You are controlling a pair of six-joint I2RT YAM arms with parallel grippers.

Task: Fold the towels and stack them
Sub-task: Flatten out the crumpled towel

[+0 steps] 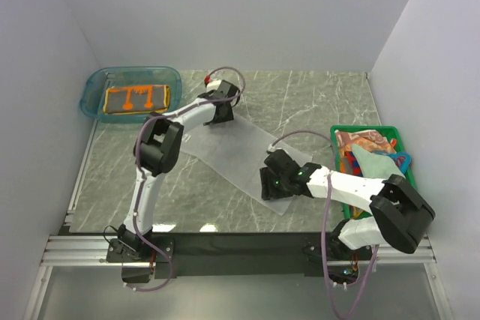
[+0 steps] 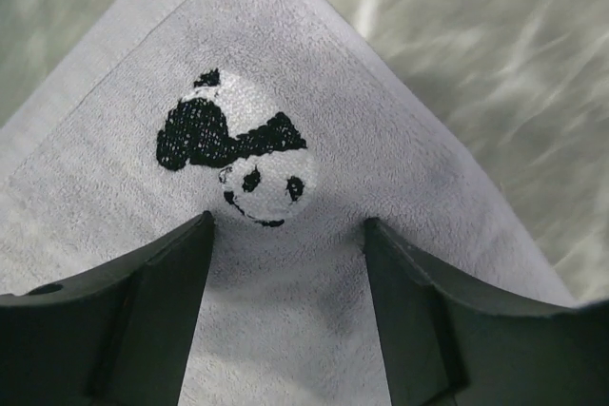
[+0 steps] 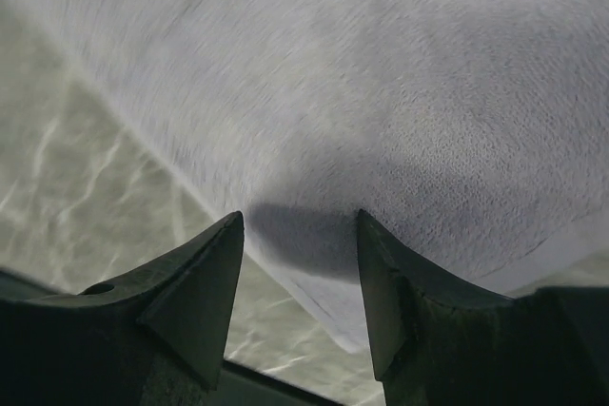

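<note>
White walls [image 1: 225, 13] on three sides. Bench [image 1: 315, 95] is grey-green with a marbled pattern.

Overhead view only, whole layout:
- Grey-white towel [image 1: 238, 157] lies spread flat and diagonal at mid-bench.
- Green crate [image 1: 361, 129] at the right edge holds a red patterned towel [image 1: 352, 148], a pale green towel [image 1: 375, 161] and a blue one, all crumpled.
- Teal tub [image 1: 94, 88] at far left holds an orange-brown towel [image 1: 136, 98], folded flat.
- One claw is at the grey-white towel's far corner, the other at its near right corner.

Left wrist view only: a black-and-white panda [image 2: 243, 154] is stitched at the towel corner. Left claw [image 2: 285, 225] has its fingers apart, straddling the cloth just below the panda, cloth not pinched.

Right wrist view only: right claw [image 3: 300, 221] has its fingers apart over the towel's edge, where cloth meets bench. Whether it touches the cloth cannot be told.

Count:
- towels at least 5 (1 on bench, at least 3 in crate, 1 in tub)
- containers 2
- claws 2
- panda 1
</note>
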